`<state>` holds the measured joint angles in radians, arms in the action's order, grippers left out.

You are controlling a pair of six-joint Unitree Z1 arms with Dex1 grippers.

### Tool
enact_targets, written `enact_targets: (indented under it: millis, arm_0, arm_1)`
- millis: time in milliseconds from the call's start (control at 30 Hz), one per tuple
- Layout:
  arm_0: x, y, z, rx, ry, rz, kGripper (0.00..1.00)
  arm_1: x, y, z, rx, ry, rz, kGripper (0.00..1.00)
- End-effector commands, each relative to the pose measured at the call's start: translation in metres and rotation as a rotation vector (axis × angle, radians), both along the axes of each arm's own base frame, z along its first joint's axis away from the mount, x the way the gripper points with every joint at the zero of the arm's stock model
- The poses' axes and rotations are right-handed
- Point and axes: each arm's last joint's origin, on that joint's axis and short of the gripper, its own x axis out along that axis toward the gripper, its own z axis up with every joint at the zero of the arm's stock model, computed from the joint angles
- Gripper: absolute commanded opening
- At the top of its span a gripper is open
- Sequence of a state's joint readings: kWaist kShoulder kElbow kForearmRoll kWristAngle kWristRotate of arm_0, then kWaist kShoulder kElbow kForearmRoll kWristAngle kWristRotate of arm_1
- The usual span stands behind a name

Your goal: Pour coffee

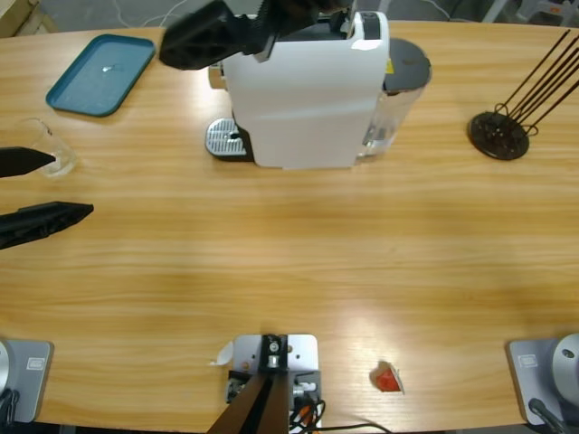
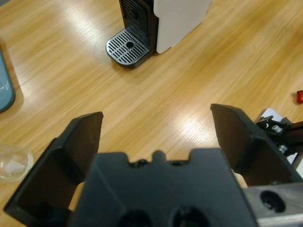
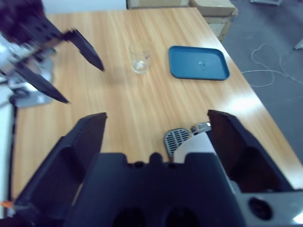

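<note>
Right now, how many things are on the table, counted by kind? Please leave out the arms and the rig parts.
Coffee machine: 1
Glass: 1
Blue tray: 1
Black rack: 1
Red coffee capsule: 1
Total: 5
</note>
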<state>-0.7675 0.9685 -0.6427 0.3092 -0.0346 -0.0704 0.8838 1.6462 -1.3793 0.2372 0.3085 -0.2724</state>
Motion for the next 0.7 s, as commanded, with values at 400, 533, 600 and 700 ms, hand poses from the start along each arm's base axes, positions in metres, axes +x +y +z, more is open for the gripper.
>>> enact_targets:
  millis: [400,533,600,700]
  arm_0:
    - [-0.012,0.015,0.001,-0.023,0.013,0.050,0.991]
    - [-0.012,0.014,0.001,-0.022,0.013,0.047,0.991]
    - [-0.013,0.015,0.001,-0.022,0.011,0.047,0.991]
    - [-0.013,0.015,-0.001,-0.012,0.016,0.044,0.991]
  arm_1:
    - [-0.032,-0.095,-0.024,0.142,0.203,-0.904,0.000]
    - [0.015,-0.084,-0.014,0.174,0.200,-1.002,0.000]
    - [0.033,-0.075,-0.013,0.201,0.205,-1.028,0.000]
    - [0.049,-0.062,-0.014,0.261,0.224,-1.040,0.000]
